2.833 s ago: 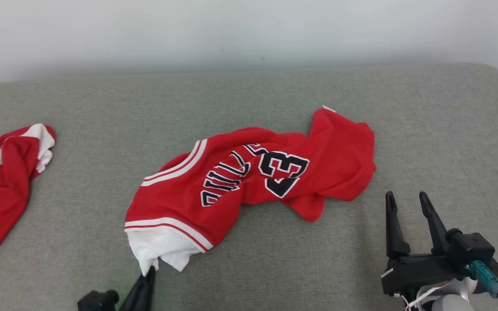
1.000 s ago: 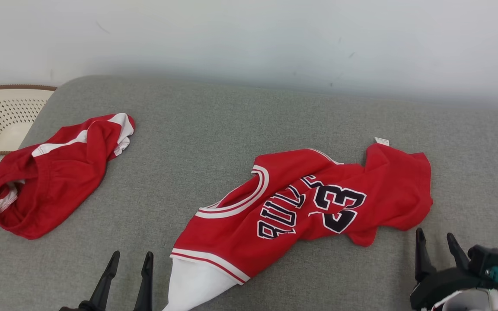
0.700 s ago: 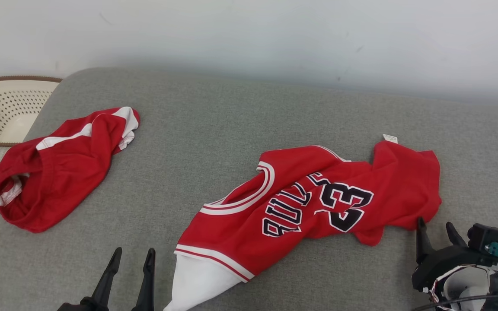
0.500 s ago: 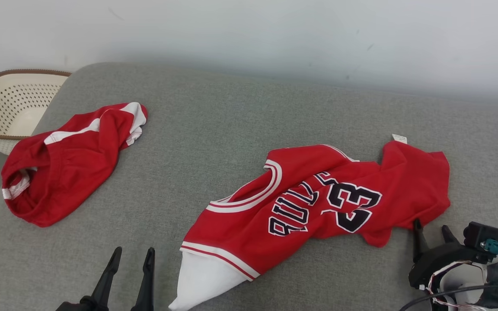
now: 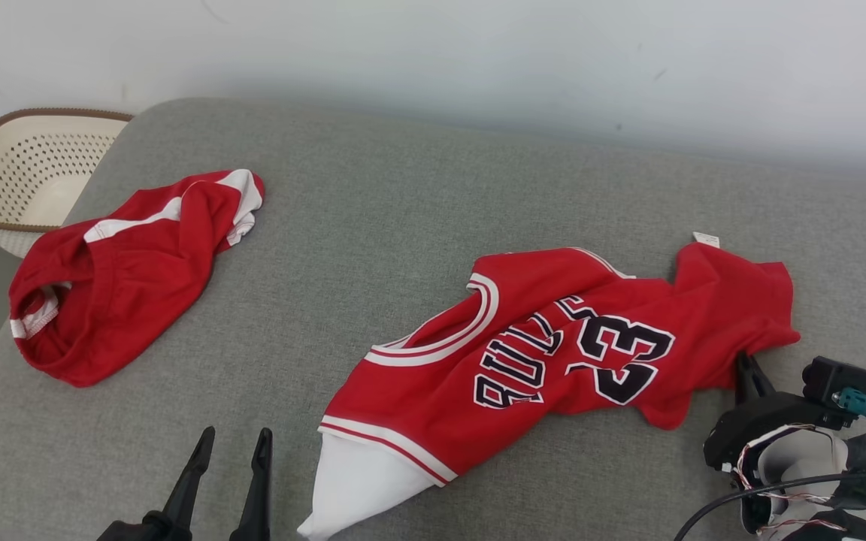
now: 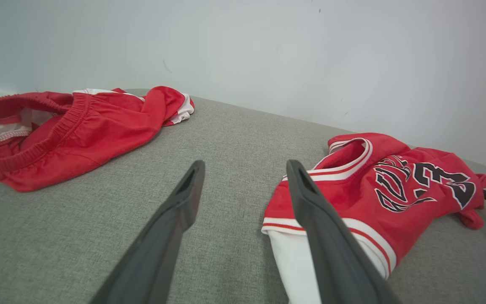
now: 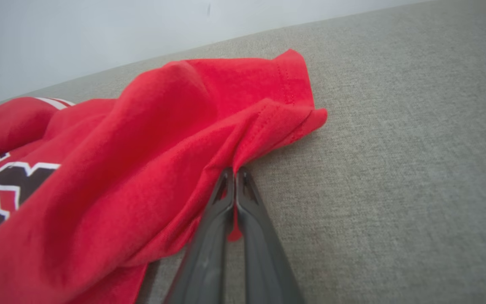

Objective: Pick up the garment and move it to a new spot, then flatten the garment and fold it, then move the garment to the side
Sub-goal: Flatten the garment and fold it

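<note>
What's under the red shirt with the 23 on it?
The red shirt lies on the grey cushion, and white cloth sticks out beneath its striped edge. The right claw pinches one corner. Anything under the middle is covered, so I cannot tell.

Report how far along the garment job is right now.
Done: the pickup and move. The red jersey lies crumpled on the grey cushion, neither flattened nor folded.
In hand: the right gripper is shut on a stitched edge of the jersey, part of spreading it out flat. The left gripper is open beside the jersey's white part, not touching it.
Left: the rest of the flattening, folding, then setting it aside.
</note>
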Tool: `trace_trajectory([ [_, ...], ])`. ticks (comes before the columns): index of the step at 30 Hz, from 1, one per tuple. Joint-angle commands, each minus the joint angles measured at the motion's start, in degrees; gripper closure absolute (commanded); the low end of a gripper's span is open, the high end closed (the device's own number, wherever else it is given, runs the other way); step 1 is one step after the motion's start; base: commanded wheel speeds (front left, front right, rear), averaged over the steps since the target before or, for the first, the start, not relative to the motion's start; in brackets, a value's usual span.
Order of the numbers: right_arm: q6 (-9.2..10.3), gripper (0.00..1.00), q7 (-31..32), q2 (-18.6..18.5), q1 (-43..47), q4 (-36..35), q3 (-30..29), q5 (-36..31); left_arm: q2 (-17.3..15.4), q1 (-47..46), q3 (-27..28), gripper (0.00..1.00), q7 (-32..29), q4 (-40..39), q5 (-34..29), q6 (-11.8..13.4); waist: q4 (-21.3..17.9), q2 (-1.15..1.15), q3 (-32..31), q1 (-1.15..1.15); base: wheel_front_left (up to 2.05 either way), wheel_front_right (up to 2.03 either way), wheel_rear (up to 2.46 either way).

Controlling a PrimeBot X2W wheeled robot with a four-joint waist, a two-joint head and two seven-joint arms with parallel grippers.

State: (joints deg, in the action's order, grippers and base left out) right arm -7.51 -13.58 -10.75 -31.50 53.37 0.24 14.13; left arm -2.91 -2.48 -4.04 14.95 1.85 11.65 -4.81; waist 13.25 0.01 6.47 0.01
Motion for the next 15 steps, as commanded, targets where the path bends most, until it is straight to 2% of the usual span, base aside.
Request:
trace_trajectory([
  [1, 0.04, 1.00, -0.8, 0.0, 0.1, -1.1, 0.9, 1.3, 0.0, 0.7, 0.4, 0.00, 0.4, 0.4, 0.3, 0.3, -0.7, -0.01, -0.7, -0.01, 0.00, 0.00, 0.00],
  [8, 0.04, 1.00, -1.3, -1.4, 3.9, -9.8, 4.8, 3.6, 0.0, 2.2, 0.3, 0.00, 0.4, 0.8, 0.4, 0.7, -3.3, -0.01, -2.9, -0.01, 0.00, 0.00, 0.00],
  [12, 0.04, 1.00, 1.9, -3.3, 7.9, -21.1, 6.5, 6.1, 0.0, 3.1, 0.0, 0.00, 0.3, 1.1, 0.3, 0.7, -5.2, -0.01, -4.0, -0.01, 0.00, 0.00, 0.00],
  [15, 0.04, 1.00, 7.0, -4.4, 12.0, -32.3, 6.3, 7.9, 0.0, 3.8, -0.2, 0.00, 0.3, 1.1, 0.5, 1.0, -6.4, -0.01, -4.5, -0.01, 0.00, 0.00, 0.00],
])
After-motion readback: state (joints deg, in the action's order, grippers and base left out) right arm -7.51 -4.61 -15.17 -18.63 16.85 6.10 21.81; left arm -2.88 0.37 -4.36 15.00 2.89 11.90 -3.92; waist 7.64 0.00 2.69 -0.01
